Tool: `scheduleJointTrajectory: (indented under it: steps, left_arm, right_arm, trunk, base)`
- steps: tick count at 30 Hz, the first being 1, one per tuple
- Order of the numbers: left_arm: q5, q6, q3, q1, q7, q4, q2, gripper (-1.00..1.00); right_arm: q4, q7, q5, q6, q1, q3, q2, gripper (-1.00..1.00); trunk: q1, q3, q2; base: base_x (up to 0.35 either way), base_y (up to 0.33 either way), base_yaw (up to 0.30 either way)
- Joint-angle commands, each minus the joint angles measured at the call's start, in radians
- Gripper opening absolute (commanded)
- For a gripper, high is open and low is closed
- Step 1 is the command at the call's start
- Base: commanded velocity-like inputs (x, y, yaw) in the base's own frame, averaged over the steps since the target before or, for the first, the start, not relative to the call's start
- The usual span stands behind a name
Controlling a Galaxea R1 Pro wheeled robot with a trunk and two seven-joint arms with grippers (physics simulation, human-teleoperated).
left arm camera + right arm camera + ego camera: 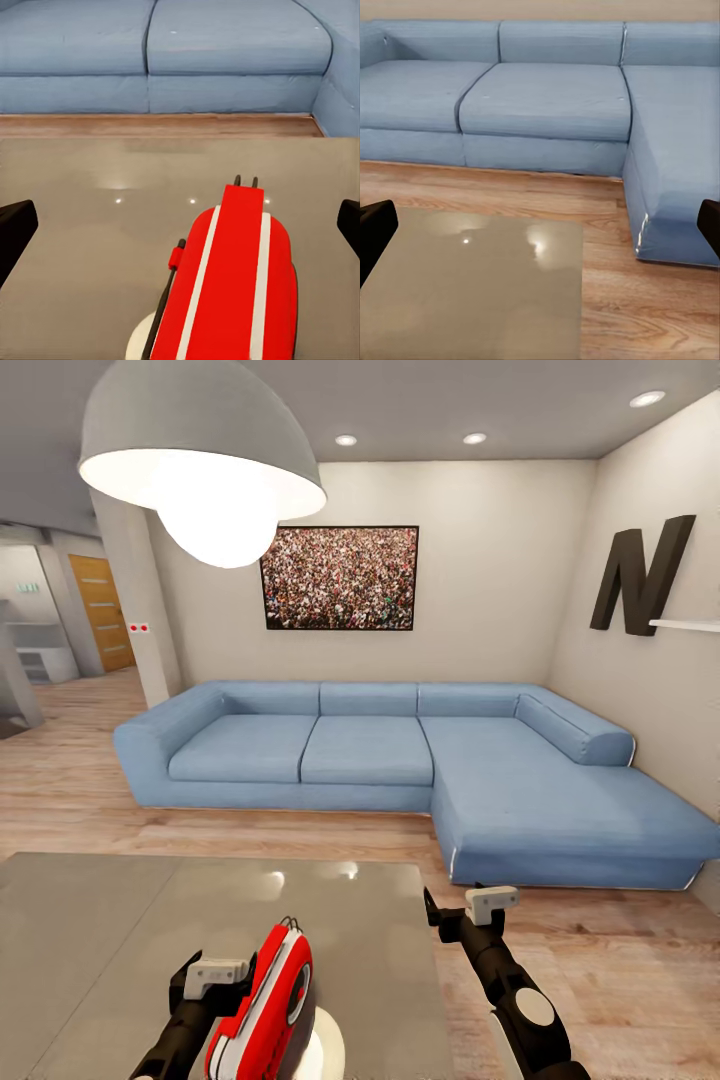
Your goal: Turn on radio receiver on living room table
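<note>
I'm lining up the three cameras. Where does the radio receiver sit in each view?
Head view: radio receiver low, left of centre, beside the left gripper.
Left wrist view: close in the foreground.
Right wrist view: not in it.
Shared landmark: blue sofa behind the table.

**A:** Where is there open room over the bench?

**B:** The glossy grey rectangular bench (pixel 120 920) is bare across its far half and to the left. The one thing on it is the red-fronted, white-edged flat radio (pixel 270 1000), standing on edge at the near side, close against the left gripper (pixel 215 985).

**A:** And to the right?

**B:** The right gripper (pixel 465 915) hangs just past the bench's right edge, above light wood floor (pixel 600 950), with open air around it.

**B:** Beyond the bench, a strip of floor, then the blue L-shaped fabric sofa (pixel 400 760) blocks the way. A big white dome lamp (pixel 200 470) hangs high up at the left.
</note>
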Motion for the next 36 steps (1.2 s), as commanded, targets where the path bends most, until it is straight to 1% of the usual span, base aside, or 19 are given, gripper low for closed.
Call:
scheduleJointTrajectory:
  steps: [1, 36]
  left_arm:
    - [0.0, 0.0, 0.0, 0.0, 0.0, 0.0, 0.0, 1.0]
    - [0.0, 0.0, 0.0, 0.0, 0.0, -0.001, 0.0, 1.0]
  right_arm:
    - [0.0, 0.0, 0.0, 0.0, 0.0, 0.0, 0.0, 1.0]
    - [0.0, 0.0, 0.0, 0.0, 0.0, 0.0, 0.0, 1.0]
  trunk:
    - [0.0, 0.0, 0.0]
    - [0.0, 0.0, 0.0]
  base:
    - [-0.031, 0.0, 0.0]
    - [-0.003, 0.0, 0.0]
